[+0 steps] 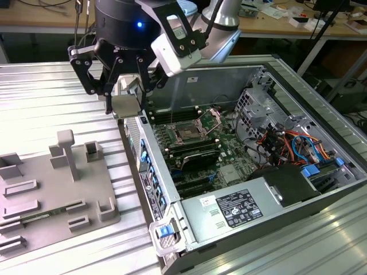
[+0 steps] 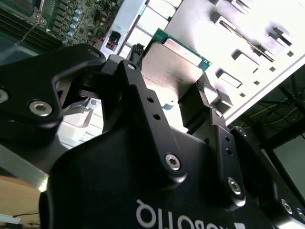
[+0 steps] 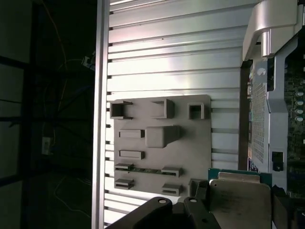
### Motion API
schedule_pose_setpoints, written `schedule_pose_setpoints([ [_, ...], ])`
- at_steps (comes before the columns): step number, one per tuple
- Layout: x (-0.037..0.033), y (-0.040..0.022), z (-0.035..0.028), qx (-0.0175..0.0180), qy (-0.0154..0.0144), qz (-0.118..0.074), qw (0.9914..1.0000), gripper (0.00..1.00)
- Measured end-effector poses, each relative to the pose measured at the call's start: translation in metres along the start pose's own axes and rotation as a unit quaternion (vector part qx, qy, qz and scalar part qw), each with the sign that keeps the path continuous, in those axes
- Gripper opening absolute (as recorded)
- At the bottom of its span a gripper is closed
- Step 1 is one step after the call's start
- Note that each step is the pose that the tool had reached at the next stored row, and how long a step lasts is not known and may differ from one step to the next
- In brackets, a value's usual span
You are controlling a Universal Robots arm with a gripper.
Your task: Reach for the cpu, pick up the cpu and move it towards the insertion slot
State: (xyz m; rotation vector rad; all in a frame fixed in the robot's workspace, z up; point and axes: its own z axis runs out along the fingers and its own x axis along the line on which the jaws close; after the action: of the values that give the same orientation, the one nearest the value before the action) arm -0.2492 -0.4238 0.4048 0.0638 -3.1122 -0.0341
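The gripper is clamped on the cpu, carrying it flat in the air above the computer case's edge, short of the insertion slot.

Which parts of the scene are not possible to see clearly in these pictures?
- cpu: its underside is hidden in both wrist views; claw fingers cover two edges.
- cpu in the exterior view: side edges covered by the claw.
- insertion slot: contacts too small in the exterior view.
- grey tray: its near corner is hidden by the cpu in the first wrist view.
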Motion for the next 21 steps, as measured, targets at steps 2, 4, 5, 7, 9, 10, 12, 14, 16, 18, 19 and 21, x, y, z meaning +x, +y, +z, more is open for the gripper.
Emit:
schedule_pose_setpoints([
  [2, -0.0024, 0.0000, 0.0000, 0.0000, -0.0001, 0.000, 1.00000, 0.55],
  [4, -0.0055, -0.0001, -0.0001, 0.0000, -0.0002, 0.000, 1.00000, 0.55],
  [5, -0.0075, -0.0001, -0.0002, 0.0000, -0.0001, 0.000, 1.00000, 0.55],
  [7, -0.0124, -0.0001, -0.0002, 0.0000, -0.0002, 0.000, 1.00000, 0.55],
  [9, -0.0178, -0.0003, -0.0004, 0.0001, -0.0002, 0.000, 1.00000, 0.55],
  [10, -0.0198, -0.0003, -0.0005, 0.0001, -0.0002, 0.000, 1.00000, 0.55],
  [12, -0.0266, -0.0005, -0.0006, 0.0000, -0.0003, 0.000, 1.00000, 0.55],
  [14, -0.0315, -0.0007, -0.0007, 0.0000, -0.0003, 0.000, 1.00000, 0.55],
  [16, -0.0355, -0.0008, -0.0008, 0.0000, -0.0004, 0.000, 1.00000, 0.55],
  [18, -0.0395, -0.0009, -0.0009, 0.0001, -0.0004, 0.000, 1.00000, 0.55],
  [19, -0.0416, -0.0010, -0.0009, 0.0000, -0.0004, 0.000, 1.00000, 0.55],
  [21, -0.0501, -0.0013, -0.0011, 0.0001, -0.0004, 0.000, 1.00000, 0.55],
])
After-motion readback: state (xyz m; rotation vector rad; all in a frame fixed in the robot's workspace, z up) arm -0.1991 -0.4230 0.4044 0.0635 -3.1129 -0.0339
